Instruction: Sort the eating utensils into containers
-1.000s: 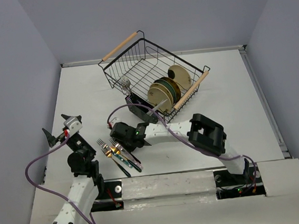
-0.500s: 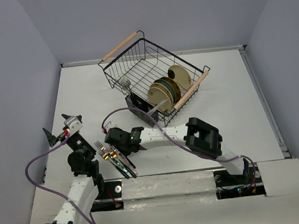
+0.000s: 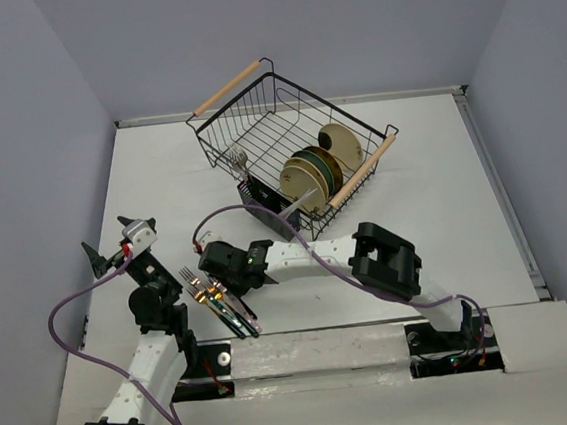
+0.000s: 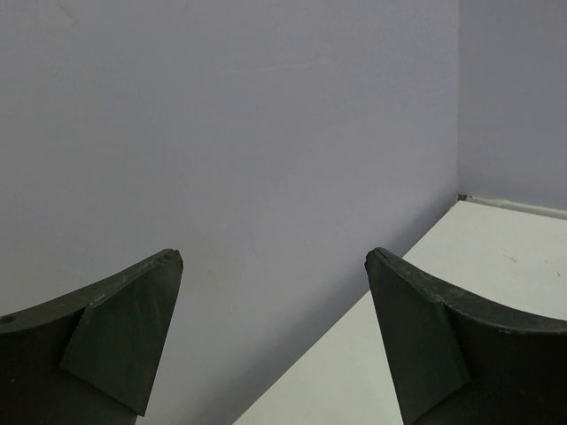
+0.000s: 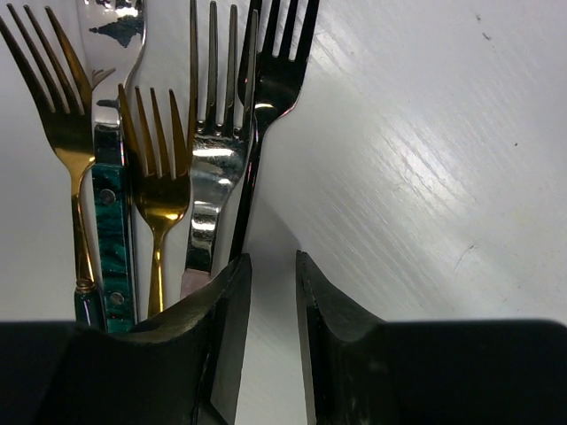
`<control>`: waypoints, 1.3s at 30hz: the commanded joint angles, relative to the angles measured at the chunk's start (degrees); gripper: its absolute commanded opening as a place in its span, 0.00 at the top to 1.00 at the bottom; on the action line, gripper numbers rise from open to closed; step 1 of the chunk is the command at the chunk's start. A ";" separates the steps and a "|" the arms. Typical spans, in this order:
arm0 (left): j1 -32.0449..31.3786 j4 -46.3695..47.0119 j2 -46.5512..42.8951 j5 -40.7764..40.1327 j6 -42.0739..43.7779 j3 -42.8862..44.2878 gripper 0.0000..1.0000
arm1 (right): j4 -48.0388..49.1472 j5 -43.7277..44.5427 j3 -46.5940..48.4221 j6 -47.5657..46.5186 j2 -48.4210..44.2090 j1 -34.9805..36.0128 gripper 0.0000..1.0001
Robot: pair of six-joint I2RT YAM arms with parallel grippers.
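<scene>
Several forks (image 3: 214, 297) lie side by side on the white table near the front edge. The right wrist view shows two gold forks (image 5: 164, 177), a teal-handled one (image 5: 111, 221), a silver fork (image 5: 213, 150) and a black fork (image 5: 275, 71). My right gripper (image 5: 273, 266) is low over their handles, open by a narrow gap with only bare table between its fingers; the black fork's handle runs just beside the left finger. The black caddy (image 3: 260, 197) hangs on the basket's near side with a silver fork (image 3: 238, 160) standing in it. My left gripper (image 4: 275, 257) is open and empty, facing the left wall.
A black wire basket (image 3: 285, 122) with wooden handles stands at the back centre and holds several plates (image 3: 315, 169) on edge. The left wall (image 4: 221, 133) is close in front of the left gripper. The right arm's purple cable (image 3: 263, 210) arcs over the table.
The right gripper has moved left and toward the near edge, ending low over the fork handles. The forks have shifted left and closer together, and the left arm has stayed put.
</scene>
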 commanded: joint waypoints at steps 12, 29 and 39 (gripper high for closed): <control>0.35 6.08 -0.08 -0.63 -0.22 -8.90 0.01 | 7.08 -3.85 -1.82 -0.57 -4.79 0.64 0.64; 0.35 5.99 -0.08 -0.45 -0.22 -8.98 0.01 | 6.82 -3.32 -0.24 -0.57 1.80 -0.41 0.65; 0.35 6.16 0.01 -0.54 -0.13 -8.98 0.01 | 0.94 1.94 1.79 4.25 4.88 -1.56 0.66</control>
